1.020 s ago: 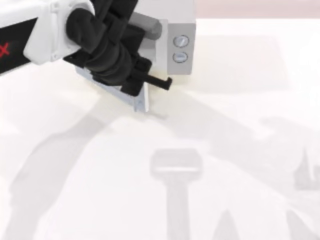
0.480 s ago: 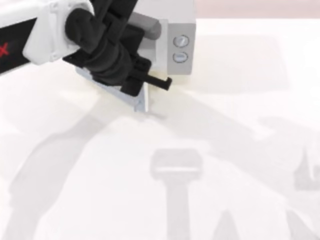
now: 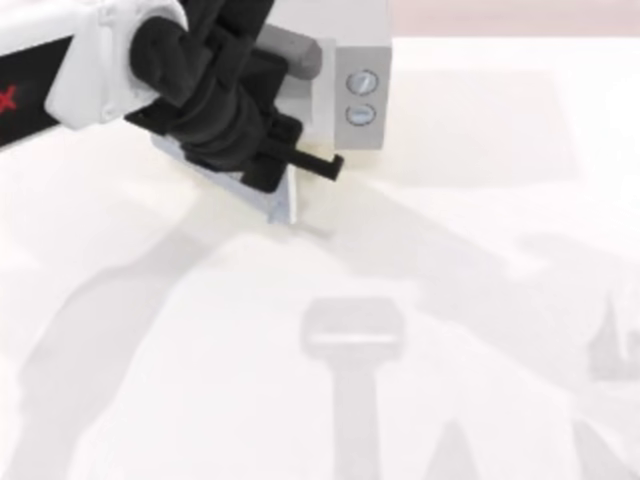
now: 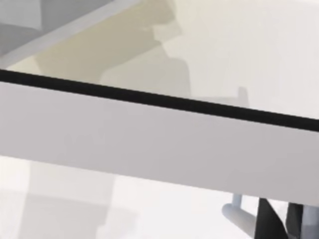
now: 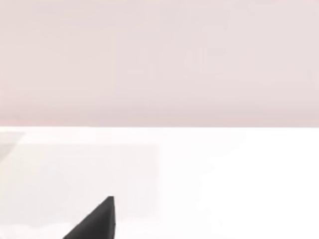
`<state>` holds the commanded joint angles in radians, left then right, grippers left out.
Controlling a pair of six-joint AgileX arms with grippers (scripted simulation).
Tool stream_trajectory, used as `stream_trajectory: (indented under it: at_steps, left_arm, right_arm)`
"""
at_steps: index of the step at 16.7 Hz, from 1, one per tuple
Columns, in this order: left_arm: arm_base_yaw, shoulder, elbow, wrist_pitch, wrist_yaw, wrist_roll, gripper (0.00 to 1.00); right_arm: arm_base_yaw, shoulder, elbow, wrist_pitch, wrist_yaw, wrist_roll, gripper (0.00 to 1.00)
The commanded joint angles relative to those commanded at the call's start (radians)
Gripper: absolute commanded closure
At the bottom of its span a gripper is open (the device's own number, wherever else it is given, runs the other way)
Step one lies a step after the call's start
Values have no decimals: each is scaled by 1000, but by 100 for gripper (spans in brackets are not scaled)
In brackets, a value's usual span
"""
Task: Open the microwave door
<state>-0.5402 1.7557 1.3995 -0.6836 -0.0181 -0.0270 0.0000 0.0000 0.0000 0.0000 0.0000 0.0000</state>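
Note:
The light-grey microwave (image 3: 350, 55) stands at the table's back, its two round knobs (image 3: 361, 98) stacked on the right panel. The microwave door (image 3: 282, 203) is swung partly out toward the front left, leaving the cavity (image 3: 303, 105) exposed. My left gripper (image 3: 312, 172) is at the door's free edge, one black finger (image 3: 325, 163) jutting right. In the left wrist view the door's edge (image 4: 149, 139) fills the middle, and dark fingers (image 4: 271, 224) close round the pale handle bar (image 4: 240, 217). Of my right gripper only one dark fingertip (image 5: 102, 219) shows.
My left arm's white and black links (image 3: 110, 60) cover the microwave's left side. Arm shadows lie on the pale tabletop (image 3: 450, 300) in front. The right arm is out of the top view.

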Motion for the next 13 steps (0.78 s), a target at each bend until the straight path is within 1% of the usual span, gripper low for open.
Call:
stream_trajectory:
  at_steps: [4, 11, 13]
  left_arm:
    - [-4, 1, -4, 1, 8, 0, 100]
    - [48, -63, -79, 4, 81, 138, 100]
    - [50, -70, -80, 7, 85, 146, 100]
  right_arm:
    - [0, 0, 0, 0, 0, 0, 0]
    - [0, 0, 0, 0, 0, 0, 0]
    - [0, 0, 0, 0, 0, 0, 0]
